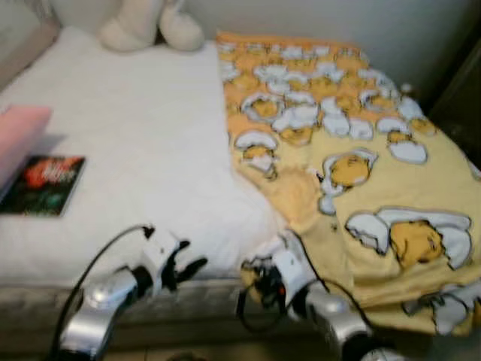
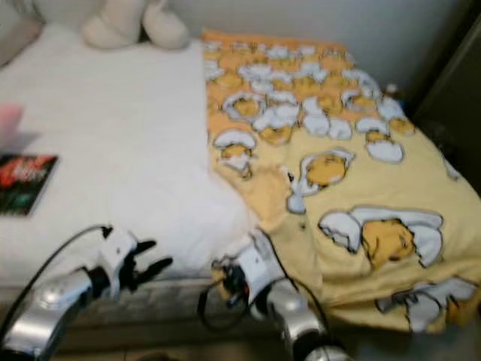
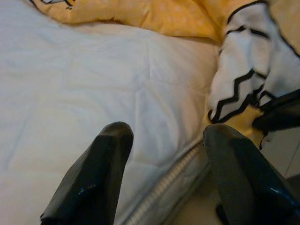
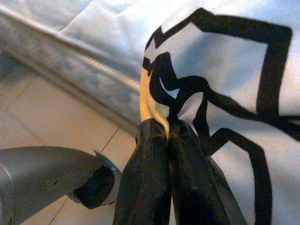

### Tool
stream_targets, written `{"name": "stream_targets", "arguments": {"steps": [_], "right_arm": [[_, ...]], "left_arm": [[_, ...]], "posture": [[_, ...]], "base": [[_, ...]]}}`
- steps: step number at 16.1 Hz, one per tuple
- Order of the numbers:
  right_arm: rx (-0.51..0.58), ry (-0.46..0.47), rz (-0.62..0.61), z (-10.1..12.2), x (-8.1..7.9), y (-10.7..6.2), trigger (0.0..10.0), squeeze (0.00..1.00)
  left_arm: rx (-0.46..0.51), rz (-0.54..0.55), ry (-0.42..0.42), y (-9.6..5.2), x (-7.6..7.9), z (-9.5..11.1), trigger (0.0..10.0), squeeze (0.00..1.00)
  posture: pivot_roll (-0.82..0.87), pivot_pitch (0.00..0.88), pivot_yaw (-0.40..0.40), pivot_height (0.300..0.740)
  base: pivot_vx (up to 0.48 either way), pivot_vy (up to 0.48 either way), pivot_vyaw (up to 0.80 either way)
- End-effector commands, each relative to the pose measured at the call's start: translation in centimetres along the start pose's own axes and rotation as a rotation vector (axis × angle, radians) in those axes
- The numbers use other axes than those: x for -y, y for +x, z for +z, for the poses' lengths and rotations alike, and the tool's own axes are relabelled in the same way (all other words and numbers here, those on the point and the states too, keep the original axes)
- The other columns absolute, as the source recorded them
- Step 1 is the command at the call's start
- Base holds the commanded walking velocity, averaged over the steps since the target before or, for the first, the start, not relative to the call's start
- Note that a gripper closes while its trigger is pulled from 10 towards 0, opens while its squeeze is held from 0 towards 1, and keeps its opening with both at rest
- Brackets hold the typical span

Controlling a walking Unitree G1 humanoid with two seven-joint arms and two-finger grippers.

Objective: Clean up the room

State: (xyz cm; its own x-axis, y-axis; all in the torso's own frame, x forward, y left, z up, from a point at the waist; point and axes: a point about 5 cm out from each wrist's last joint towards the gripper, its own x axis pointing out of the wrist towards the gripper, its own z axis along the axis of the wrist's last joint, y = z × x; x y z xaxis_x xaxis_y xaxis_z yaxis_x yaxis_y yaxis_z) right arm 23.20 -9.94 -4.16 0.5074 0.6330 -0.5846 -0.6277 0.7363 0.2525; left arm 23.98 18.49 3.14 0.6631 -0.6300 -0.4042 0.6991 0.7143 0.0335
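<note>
Clearly, the coming move depends on the yellow blanket (image 1: 353, 188) and on where its near corner lies between the two claws. Starting from the left, the left gripper (image 1: 183, 269) hangs at the front edge of the white mattress (image 1: 143, 150), with its two black fingers (image 3: 96, 180) spread wide and holding nothing; under them I see only the white sheet and the mattress seam. From this claw the blanket corner lies toward the robot's right, quite near but not touching it. The right gripper (image 4: 161, 140) is already on that corner: its fingers are pressed together and pinch a fold of the cloth, where the yellow border meets the white and black print. From this claw the blanket runs up and away along the right half of the bed, so its long axis goes from the foot toward the wall. The right arm is the nearer one and has the hold. I judge that the next step is to draw the corner leftward over the bare mattress, and the free left claw could take a second point on the edge.
</note>
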Motion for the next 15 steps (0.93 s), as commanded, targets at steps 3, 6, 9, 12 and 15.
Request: {"name": "stream_targets", "arguments": {"steps": [3, 6, 9, 12, 15], "right_arm": [[-0.065, -0.007, 0.017, -1.5, 0.4, -0.8, 0.0, 0.0], [-0.13, 0.003, 0.025, -3.4, 0.4, -1.5, 0.0, 0.0], [-0.178, 0.004, 0.04, -4.8, 0.3, -2.1, 0.0, 0.0], [-0.222, 0.014, 0.075, -5.9, 0.1, -2.6, 0.0, 0.0], [-0.246, -0.054, -0.019, -5.8, 1.0, -2.8, 10.0, 0.0]], "left_arm": [[0.001, -0.093, 0.019, 0.2, 1.9, -0.4, 10.0, 0.0], [0.001, -0.081, 0.024, 0.3, 1.5, -0.2, 10.0, 0.0], [0.006, -0.078, 0.027, 0.3, 1.3, 0.0, 10.0, 0.0], [0.002, -0.088, 0.029, 0.4, 1.4, 0.1, 10.0, 0.0], [0.003, -0.089, 0.033, 0.6, 1.4, 0.2, 10.0, 0.0]], "posture": [[0.06, 0.002, -0.021, 0.74], [0.06, 0.001, -0.021, 0.74], [0.06, 0.002, -0.02, 0.74], [0.06, 0.001, -0.016, 0.74], [0.06, 0.0, -0.018, 0.74]], "base": [[0.0, 0.0, 0.0], [0.0, 0.0, 0.0], [0.0, 0.0, 0.0], [0.0, 0.0, 0.0], [0.0, 0.0, 0.0]]}}
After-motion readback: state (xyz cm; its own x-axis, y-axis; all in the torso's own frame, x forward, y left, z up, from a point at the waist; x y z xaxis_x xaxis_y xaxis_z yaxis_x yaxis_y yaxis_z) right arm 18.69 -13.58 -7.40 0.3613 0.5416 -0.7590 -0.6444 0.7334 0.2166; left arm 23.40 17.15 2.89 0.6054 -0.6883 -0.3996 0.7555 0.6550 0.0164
